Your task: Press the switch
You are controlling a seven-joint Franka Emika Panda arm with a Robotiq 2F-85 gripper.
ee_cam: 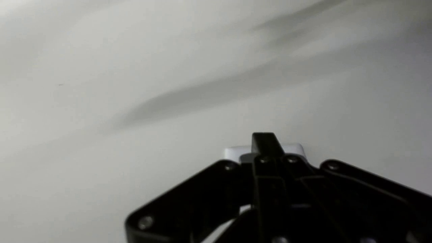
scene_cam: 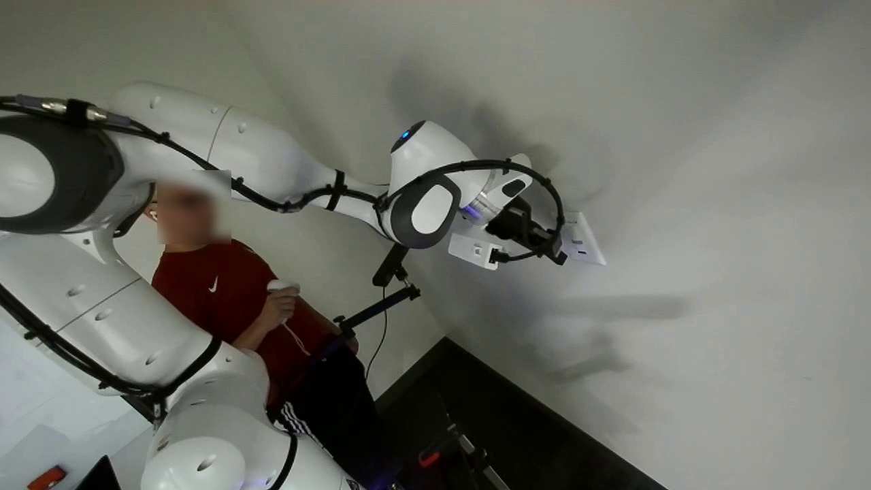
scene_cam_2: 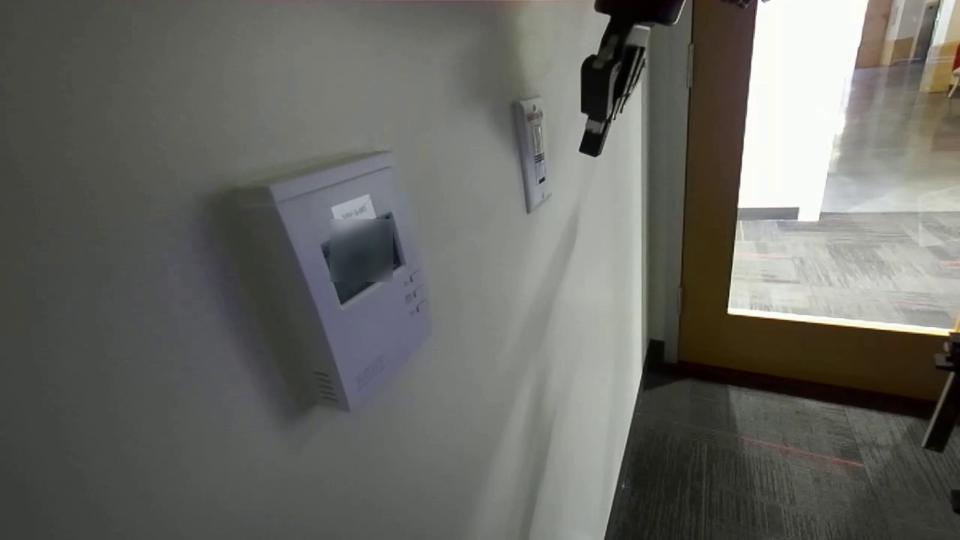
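One narrow white switch, with darker marks at its middle, is fixed to the wall and shows in both exterior views. The gripper hangs near it, apart from it: in an exterior view bare wall shows between the fingertips and the switch. Its fingers are drawn together and hold nothing that shows. In the wrist view the edge of a white plate peeks out behind the tips — mostly covered, but apparently the same switch. Soft grey shadows streak the wall around it.

On the same wall, apart from the switch, hangs a larger white wall unit with a screen, partly blurred, and three small buttons. Past the gripper stands a wooden door with a tall glass pane, beside a dark patterned carpet.

The white arm reaches across an exterior view, a black cable looping along it to a small white box near the gripper. Behind the arm stands a person in a red shirt and dark, white-striped trousers, face blurred, holding a white handheld device. Near the person — below the arm's far end — a black stand shows.
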